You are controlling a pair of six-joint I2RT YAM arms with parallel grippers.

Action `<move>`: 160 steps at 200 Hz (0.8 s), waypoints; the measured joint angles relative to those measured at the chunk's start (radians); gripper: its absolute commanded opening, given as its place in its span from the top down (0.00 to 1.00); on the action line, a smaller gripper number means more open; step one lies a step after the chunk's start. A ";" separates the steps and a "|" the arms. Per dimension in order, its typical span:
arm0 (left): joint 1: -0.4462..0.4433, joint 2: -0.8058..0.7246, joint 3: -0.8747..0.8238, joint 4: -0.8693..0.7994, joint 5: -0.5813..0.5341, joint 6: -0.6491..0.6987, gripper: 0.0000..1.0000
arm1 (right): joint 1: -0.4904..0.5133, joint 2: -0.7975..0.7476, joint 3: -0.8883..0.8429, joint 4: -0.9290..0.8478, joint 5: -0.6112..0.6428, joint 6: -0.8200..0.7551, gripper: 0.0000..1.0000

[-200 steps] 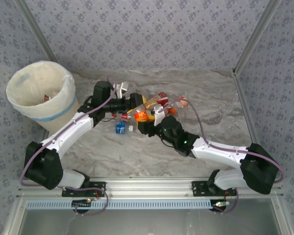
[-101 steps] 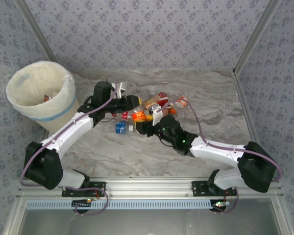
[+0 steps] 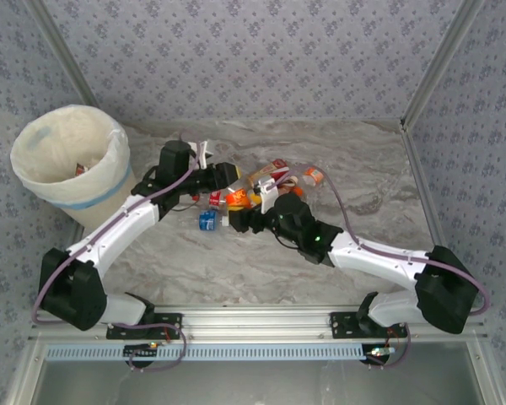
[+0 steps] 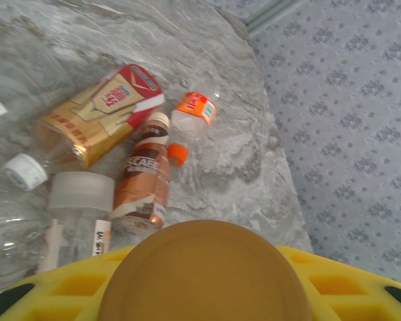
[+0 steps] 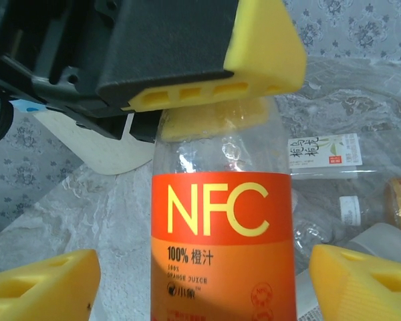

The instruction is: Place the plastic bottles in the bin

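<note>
At table centre | left tool [image 5: 237,93] grips NFC bottle [image 5: 224,234] at its top | right tool [image 5: 202,284] wide, fingers [image 5: 43,287] flanking it, not touching

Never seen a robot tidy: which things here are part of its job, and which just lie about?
Job: NFC bottle in left claw, loose bottles, bin.
Just there: marble table, patterned walls, metal rail.

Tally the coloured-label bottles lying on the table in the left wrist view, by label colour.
Red-and-gold bottle: 1
Brown bottle: 1
Orange-label bottle: 1
Total: 3
</note>
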 measured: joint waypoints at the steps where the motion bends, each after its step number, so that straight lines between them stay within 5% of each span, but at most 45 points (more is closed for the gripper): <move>1: 0.000 -0.002 0.000 -0.002 -0.004 0.000 0.72 | 0.000 -0.002 0.000 -0.003 0.002 0.001 0.10; 30: 0.000 -0.032 0.000 -0.036 -0.083 0.021 0.74 | -0.010 -0.048 0.003 -0.058 0.051 -0.024 0.00; 160: 0.142 -0.084 0.322 -0.274 -0.305 0.270 0.73 | -0.074 -0.086 0.012 -0.180 0.304 0.078 0.00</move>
